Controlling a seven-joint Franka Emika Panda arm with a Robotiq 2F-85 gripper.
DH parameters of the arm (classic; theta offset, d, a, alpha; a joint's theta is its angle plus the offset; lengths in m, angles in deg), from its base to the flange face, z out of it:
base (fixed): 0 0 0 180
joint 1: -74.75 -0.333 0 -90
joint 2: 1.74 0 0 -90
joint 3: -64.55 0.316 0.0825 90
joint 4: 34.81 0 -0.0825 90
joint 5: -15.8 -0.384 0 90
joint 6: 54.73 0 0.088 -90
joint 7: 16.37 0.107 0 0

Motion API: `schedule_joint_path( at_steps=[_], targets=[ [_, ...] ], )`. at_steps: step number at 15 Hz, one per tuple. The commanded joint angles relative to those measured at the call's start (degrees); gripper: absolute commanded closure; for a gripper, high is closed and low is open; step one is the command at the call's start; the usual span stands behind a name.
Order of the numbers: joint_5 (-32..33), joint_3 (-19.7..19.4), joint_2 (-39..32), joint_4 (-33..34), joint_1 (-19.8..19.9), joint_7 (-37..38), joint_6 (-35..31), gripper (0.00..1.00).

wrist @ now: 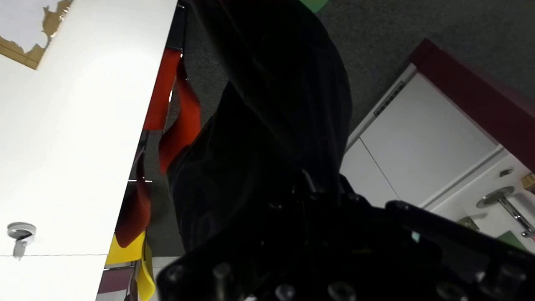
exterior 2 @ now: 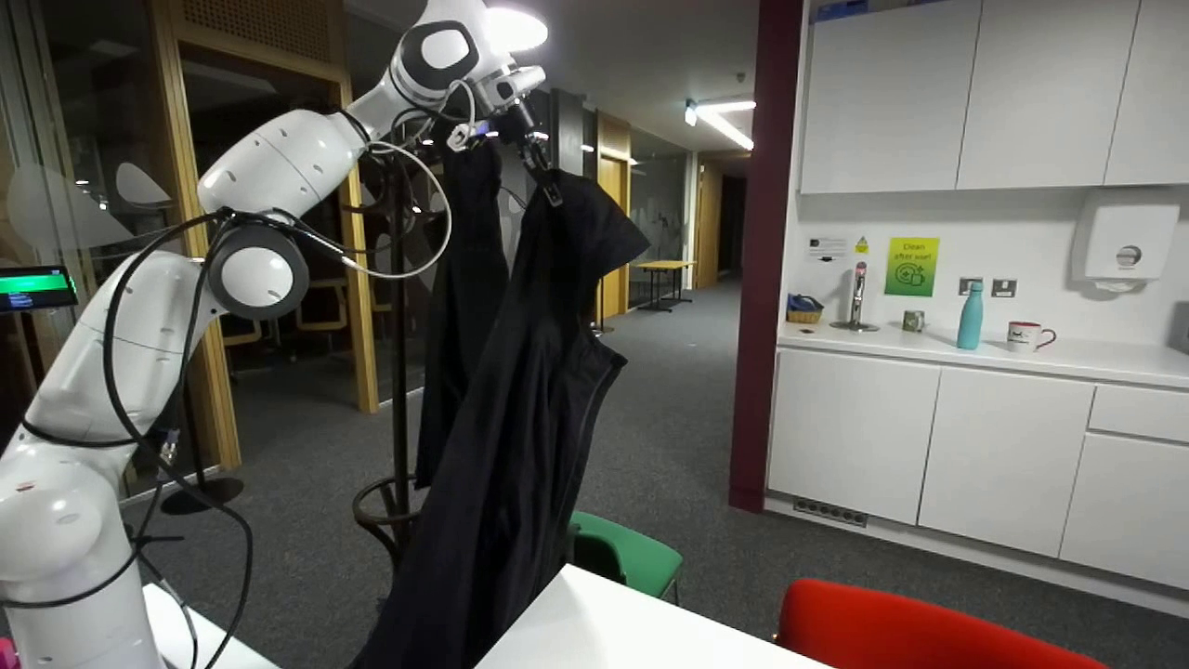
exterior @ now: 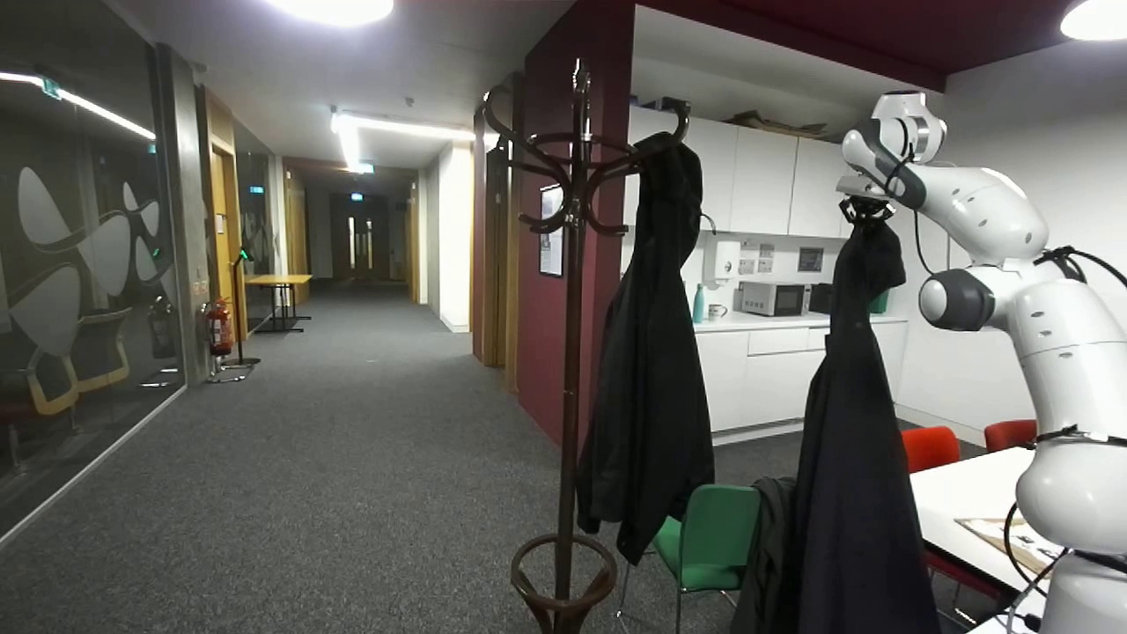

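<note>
A black coat hangs from the gripper, near a wooden coat stand.

The fingers are closed on the top of the black coat and pinch its cloth; in the wrist view dark fabric and dark metal blend, so the fingertips are hard to make out there. In both exterior views the cloth drops in long folds, and its bottom edge is out of frame. A 2nd coat, also black, hangs on a hook of the coat stand. A green chair stands near the held cloth, as does a white table with a red chair beside it. Farther back, a counter bears a teal bottle and a white mug.
</note>
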Motion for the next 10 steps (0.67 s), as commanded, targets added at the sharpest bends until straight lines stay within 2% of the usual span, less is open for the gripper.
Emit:
schedule_joint_path(
  at_steps=[1, 4, 7, 10],
  targets=[
    [-0.31, 0.35, -1.15, -0.18, -0.64, 2.16, -4.58, 0.99],
    [-0.87, 1.07, -2.62, -0.12, -0.91, 1.89, -5.84, 0.99],
    [-3.45, 4.12, -2.94, -0.08, -1.39, -2.9, -6.68, 0.99],
    [-6.87, 6.82, -2.59, -0.44, -2.08, -4.52, -6.26, 0.99]
  ],
)
